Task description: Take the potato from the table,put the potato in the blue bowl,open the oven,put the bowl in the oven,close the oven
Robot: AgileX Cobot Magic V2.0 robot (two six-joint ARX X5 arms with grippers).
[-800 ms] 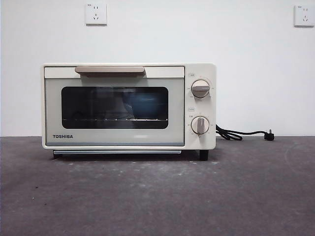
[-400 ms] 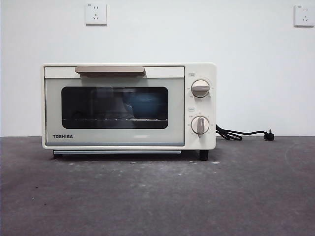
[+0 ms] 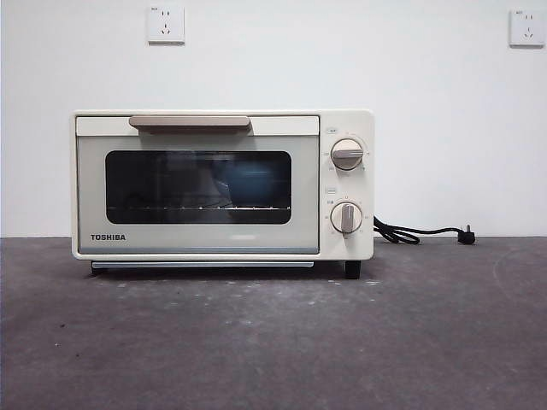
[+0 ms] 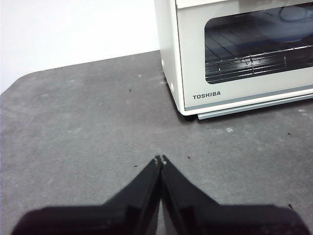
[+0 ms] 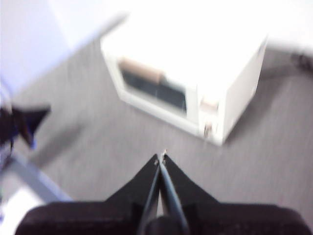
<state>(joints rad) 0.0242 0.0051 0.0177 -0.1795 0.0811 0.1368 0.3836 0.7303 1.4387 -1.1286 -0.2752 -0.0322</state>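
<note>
The cream-white TOSHIBA oven (image 3: 222,184) stands on the dark grey table (image 3: 273,342) with its door closed. Through the dark window the blue bowl (image 3: 248,181) shows dimly on the rack; it also shows at the window's edge in the left wrist view (image 4: 293,22). The potato is hidden. My left gripper (image 4: 160,159) is shut and empty, low over the table off the oven's TOSHIBA-logo corner (image 4: 234,54). My right gripper (image 5: 160,156) is shut and empty, high above the table, with the oven (image 5: 186,78) blurred below it. Neither gripper shows in the front view.
A black cord with a plug (image 3: 423,232) lies on the table beside the oven's knob side. Two wall sockets (image 3: 165,24) sit on the white wall behind. In the right wrist view a blurred dark shape (image 5: 22,122) shows off the table's edge.
The front view has shifted very slightly; the oven and cord stay put. No arm appears in any front frame.
</note>
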